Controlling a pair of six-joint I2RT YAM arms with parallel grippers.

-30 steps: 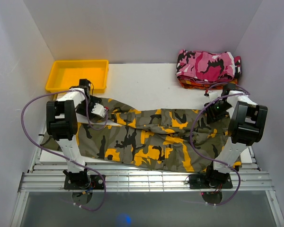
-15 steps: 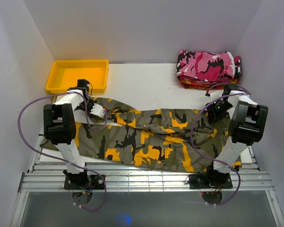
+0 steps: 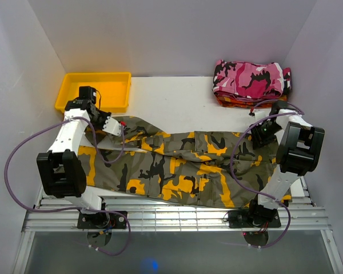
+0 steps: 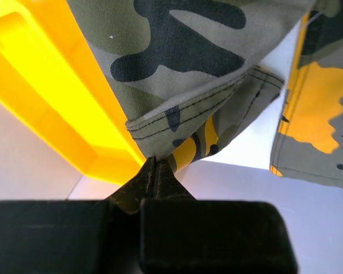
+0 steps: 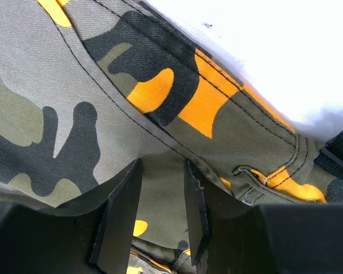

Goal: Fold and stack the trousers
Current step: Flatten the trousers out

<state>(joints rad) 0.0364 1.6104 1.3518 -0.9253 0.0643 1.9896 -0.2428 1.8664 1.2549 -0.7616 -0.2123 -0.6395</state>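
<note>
The camouflage trousers (image 3: 177, 165) lie spread across the table, waist to the right and legs to the left. My left gripper (image 3: 115, 127) is shut on the hem of the far leg, near the yellow tray. In the left wrist view the pinched hem (image 4: 183, 123) hangs just off the shut gripper (image 4: 155, 161). My right gripper (image 3: 262, 136) rests on the waist end. In the right wrist view its fingers (image 5: 126, 200) stand apart around the gripper's middle (image 5: 163, 166), pressed into the trousers (image 5: 57, 114), with flat cloth in the gap.
A yellow tray (image 3: 91, 91) stands at the back left, close beside the held hem (image 4: 40, 85). A folded pink camouflage garment (image 3: 251, 77) lies on an orange-red one (image 3: 231, 103) at the back right. White walls close in both sides.
My left gripper has shut on the leg hem and the arm has risen, lifting the hem off the table. The right fingers have narrowed slightly.
</note>
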